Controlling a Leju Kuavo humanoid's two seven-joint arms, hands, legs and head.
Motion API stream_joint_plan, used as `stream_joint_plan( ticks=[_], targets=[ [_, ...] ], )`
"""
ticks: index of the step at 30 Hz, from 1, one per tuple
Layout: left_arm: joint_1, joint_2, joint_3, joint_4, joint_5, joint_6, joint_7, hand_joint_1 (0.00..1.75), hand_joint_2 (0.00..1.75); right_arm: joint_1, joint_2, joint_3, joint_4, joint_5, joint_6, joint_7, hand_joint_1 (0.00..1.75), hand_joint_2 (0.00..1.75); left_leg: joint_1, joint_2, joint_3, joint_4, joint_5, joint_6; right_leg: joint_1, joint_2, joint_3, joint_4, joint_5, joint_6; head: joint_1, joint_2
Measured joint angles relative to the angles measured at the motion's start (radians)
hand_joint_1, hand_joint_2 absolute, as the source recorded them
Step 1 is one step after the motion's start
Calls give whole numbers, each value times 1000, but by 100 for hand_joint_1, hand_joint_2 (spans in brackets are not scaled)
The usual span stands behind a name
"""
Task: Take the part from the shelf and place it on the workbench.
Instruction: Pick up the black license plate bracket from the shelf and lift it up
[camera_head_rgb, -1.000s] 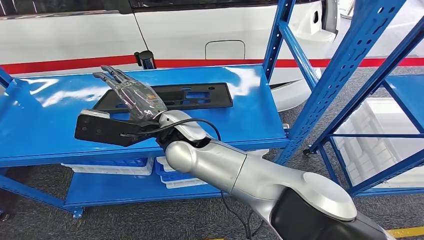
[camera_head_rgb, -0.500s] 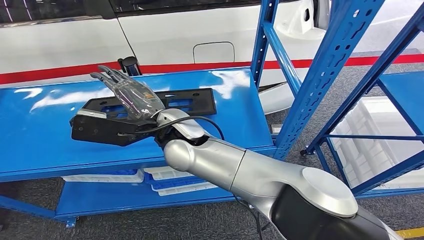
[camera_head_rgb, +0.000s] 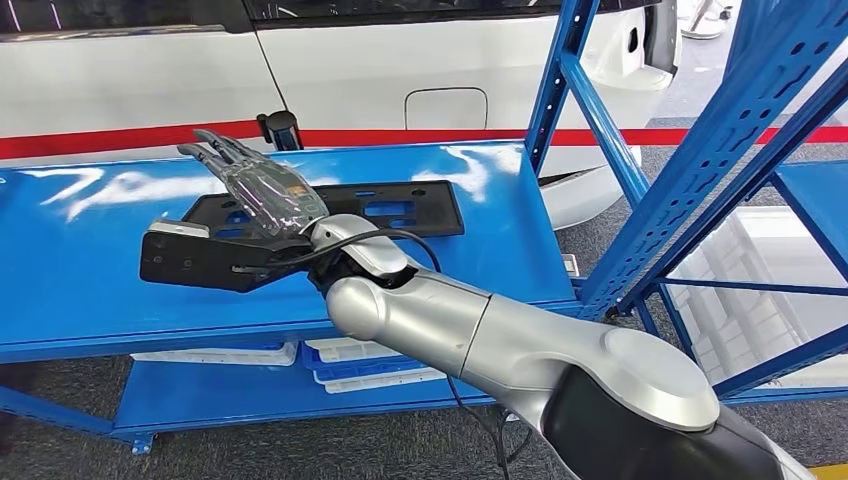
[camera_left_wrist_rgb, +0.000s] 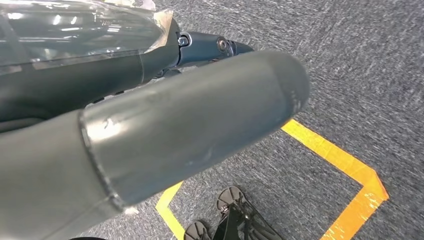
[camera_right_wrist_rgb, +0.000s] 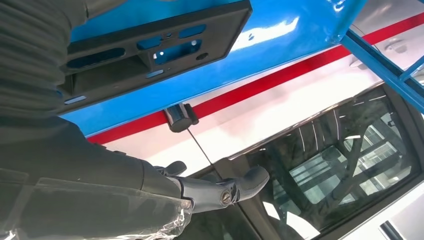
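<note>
Nearest the camera in the head view, the silver right arm (camera_head_rgb: 520, 350) runs from the lower right of the frame up toward the centre left. At its end the right hand (camera_head_rgb: 262, 192), wrapped in clear film, hovers over the blue shelf (camera_head_rgb: 90, 280) with its fingers stretched out and apart, holding nothing. The black camera bracket (camera_head_rgb: 195, 262) at the wrist juts left of the hand and must not be mistaken for the part.

Just beyond the hand, the part (camera_head_rgb: 400, 208), a flat black plastic frame with rectangular cut-outs, lies flat on the shelf surface at centre frame, a stretch of it hidden under the palm. In the right wrist view the part (camera_right_wrist_rgb: 165, 47) sits at the upper left of the frame, close to the thumb.

To do the pick well, I judge the hand should come down over the long edge of the frame, thumb under one side and fingers over the other, and close firmly before lifting, since a thin flat piece on a slick surface will likely slide.

The left hand (camera_left_wrist_rgb: 150, 135) hangs over grey floor with yellow tape; its thick thumb blocks the view and I cannot tell how its fingers lie.

Farthest back, a white car (camera_head_rgb: 400, 60) with a red barrier belt in front of it stands behind the shelf.
</note>
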Motion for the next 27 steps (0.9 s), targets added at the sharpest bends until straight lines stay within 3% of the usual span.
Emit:
stream_joint_plan(
  ticks=[8,17,23,27],
  targets=[
    [0,-8,6,0,2,17,1,0,0,-4,0,25,2,18,0,6,0,175,-2,0,0,0,1,5,-5,0,0,-1,2,4,0,0],
    [0,-11,8,0,-9,26,1,0,0,-3,1,77,2,157,-5,70,0,175,4,0,1,0,0,4,-8,0,0,-1,2,4,-1,0],
    [0,-15,8,0,-27,37,2,0,0,24,0,100,11,523,-11,152,0,175,8,0,1,0,0,4,-5,0,0,-1,2,3,-1,0],
    [0,-19,8,0,-33,50,2,0,0,66,-1,111,50,595,-8,194,0,175,8,0,1,0,0,4,-4,0,0,-1,2,3,0,0]
  ],
)
